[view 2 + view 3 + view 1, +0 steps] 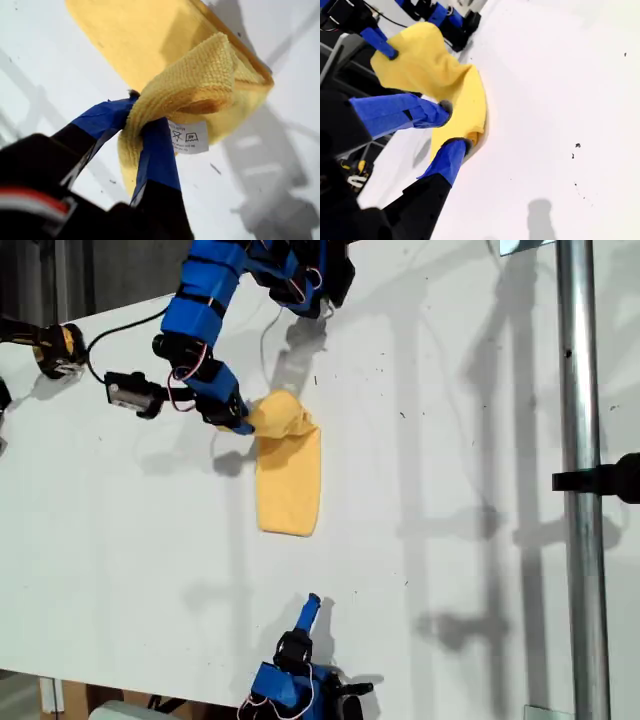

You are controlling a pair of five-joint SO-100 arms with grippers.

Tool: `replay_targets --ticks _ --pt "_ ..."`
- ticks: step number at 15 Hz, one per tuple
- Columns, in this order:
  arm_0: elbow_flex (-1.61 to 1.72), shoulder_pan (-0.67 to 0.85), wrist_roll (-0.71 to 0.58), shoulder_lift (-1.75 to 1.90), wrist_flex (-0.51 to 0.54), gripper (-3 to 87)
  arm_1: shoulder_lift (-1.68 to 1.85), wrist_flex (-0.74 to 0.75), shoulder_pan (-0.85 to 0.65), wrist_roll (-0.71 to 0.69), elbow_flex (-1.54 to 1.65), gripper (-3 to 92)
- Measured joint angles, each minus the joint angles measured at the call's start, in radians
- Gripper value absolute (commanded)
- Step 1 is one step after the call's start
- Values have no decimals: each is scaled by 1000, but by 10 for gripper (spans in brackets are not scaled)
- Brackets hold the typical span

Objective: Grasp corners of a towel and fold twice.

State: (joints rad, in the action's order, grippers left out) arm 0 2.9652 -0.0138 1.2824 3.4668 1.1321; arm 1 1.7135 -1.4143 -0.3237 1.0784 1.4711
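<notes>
In the exterior view, the soft yellow-orange microfibre towel (288, 478) lies folded into a narrow strip near the middle of the flat white table (480, 420), its long axis running from 12 to 6 o'clock. Its 12 o'clock end is lifted and bunched where my first gripper (240, 423) pinches it, coming in from 10 o'clock. My second gripper (311, 604) sits at 6 o'clock of the strip, near it but apart. In the first wrist view, the blue-taped jaws of my first gripper (142, 127) are clamped on a rounded towel corner (200, 85), with the small white care tag (189, 136) just beside them. In the second wrist view, my second gripper (452, 125) has its jaws spread wide with the towel's end seen between them; whether they touch the cloth I cannot tell.
</notes>
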Motion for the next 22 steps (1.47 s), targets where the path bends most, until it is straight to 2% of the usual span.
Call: replay_targets --ticks 2,7,12,13,15,16,17,20,21,22 --pt "0 0 0 0 0 100 -170 64 51 -11 -164 2" --pt "0 9 0 0 0 101 -362 325 124 -11 -183 1" --pt "0 11 6 0 0 101 -641 551 127 -8 -219 0" --pt "0 11 6 0 0 101 -676 568 127 -8 -249 61" --pt "0 11 6 0 0 102 -707 563 127 -8 -321 289" --pt "0 11 6 0 0 102 -707 543 127 -17 -376 358" --pt "0 11 9 0 0 103 -699 528 130 -40 -417 367" --pt "0 11 12 0 0 101 -453 511 132 -135 -417 316" --pt "0 11 12 0 0 103 -295 511 130 -150 -362 275" --pt "0 11 12 0 0 104 -107 492 106 -150 -250 179"
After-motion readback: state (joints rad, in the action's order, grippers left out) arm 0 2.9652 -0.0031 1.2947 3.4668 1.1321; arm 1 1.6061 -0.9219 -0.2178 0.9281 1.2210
